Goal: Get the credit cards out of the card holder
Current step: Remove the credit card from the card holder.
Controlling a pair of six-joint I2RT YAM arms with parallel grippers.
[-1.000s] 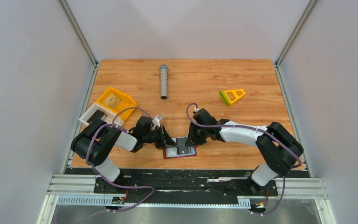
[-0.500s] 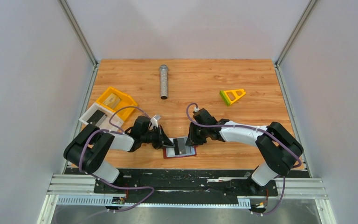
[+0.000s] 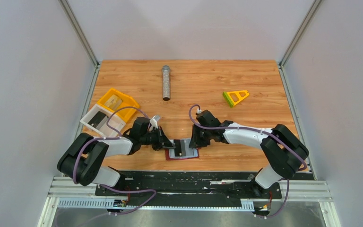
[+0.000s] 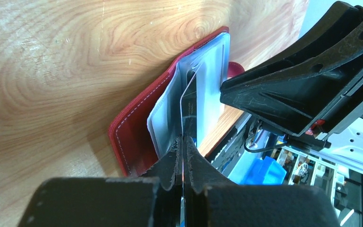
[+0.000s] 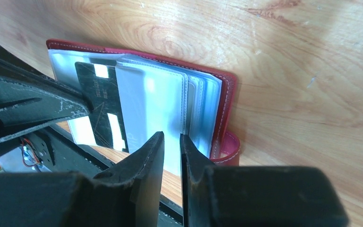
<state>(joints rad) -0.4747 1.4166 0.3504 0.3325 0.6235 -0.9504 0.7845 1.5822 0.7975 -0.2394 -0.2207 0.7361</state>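
While two black-and-white robot arms converge near the front edge of the single light-brown wooden table [image 3: 217, 80], the other things lie well clear behind them. Two shallow square trays sit touching at far left: the yellow tray [image 3: 126, 102] holds one tan flat card [image 3: 115, 100], and the white tray [image 3: 86, 121] holds one dark flat piece [image 3: 96, 119], too small to identify. One grey metal cylinder [image 3: 166, 82] lies at rear centre, and one yellow-green triangular piece [image 3: 235, 97] at rear right. One dark-red folding card holder [image 5: 224, 94] lies open between the grippers, its pale blue-grey pocket leaves fanned. The right gripper [image 5: 170, 144] stands on those leaves, jaws slightly parted. The left gripper [image 4: 183, 142], jaws pressed together, pinches the edge of one dark grey-black credit card [image 5: 99, 109], part-way out of its pocket.
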